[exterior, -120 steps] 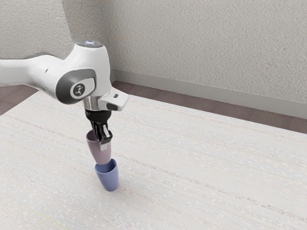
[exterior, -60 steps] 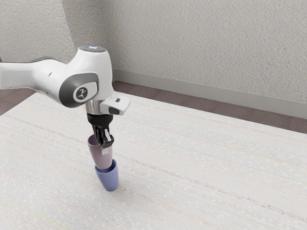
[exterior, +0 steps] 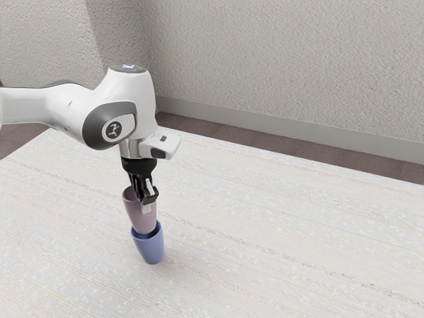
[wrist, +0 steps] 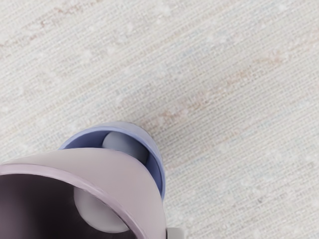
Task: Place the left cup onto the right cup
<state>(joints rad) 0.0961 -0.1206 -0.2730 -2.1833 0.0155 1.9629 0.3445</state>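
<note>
The claw [exterior: 146, 199] is clamped on the rim of the mauve plastic cup [exterior: 136, 213], whose base sits at a lean inside the mouth of the blue plastic cup [exterior: 150, 246] on the pale woven bench [exterior: 298, 232]. Letting go at this lean could, I reckon, topple both cups.

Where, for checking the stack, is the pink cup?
Exterior view's lower left: the pink cup is nested partway in the blue cup, its rim in the jaws.

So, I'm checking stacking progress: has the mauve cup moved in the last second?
Yes. The mauve cup has sunk slightly toward the blue cup, which has stayed put on the table; its lower end is now inside the blue rim.
</note>
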